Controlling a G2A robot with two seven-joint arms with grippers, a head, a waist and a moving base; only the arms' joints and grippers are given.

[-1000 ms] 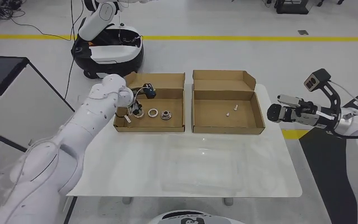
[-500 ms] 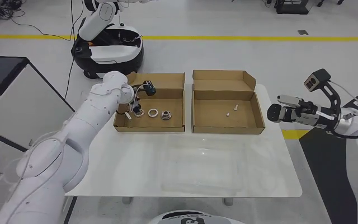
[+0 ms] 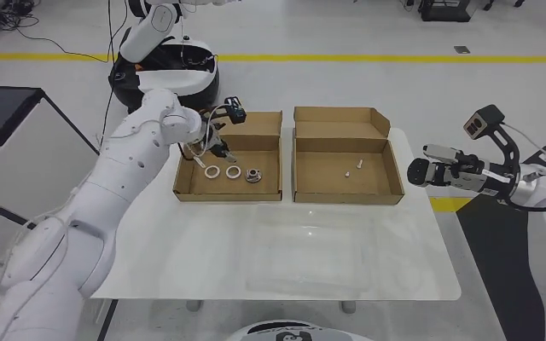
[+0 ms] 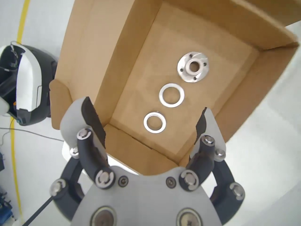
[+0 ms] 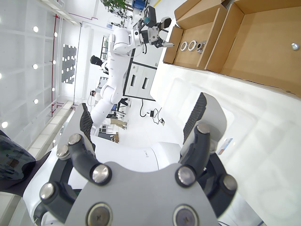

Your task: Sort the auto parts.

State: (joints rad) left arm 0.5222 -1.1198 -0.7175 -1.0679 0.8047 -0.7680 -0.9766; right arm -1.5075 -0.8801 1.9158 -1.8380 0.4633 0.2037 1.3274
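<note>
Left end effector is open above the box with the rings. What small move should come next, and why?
Probably draw the left end effector up and back, clear of the left box. It is open and empty, and the two rings and the flange lie flat on the box floor, apart from each other, so nothing there seems to need a grasp.

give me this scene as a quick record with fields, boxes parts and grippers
left box: open brown cardboard box on the white table
left box contents: two flat silver metal rings; one round silver flange with a centre hole
right box: second open brown cardboard box
right box contents: two small pale fasteners
left gripper: open, empty, above the left box's ring end
right gripper: open, empty, by the table's right edge, apart from the right box
</note>
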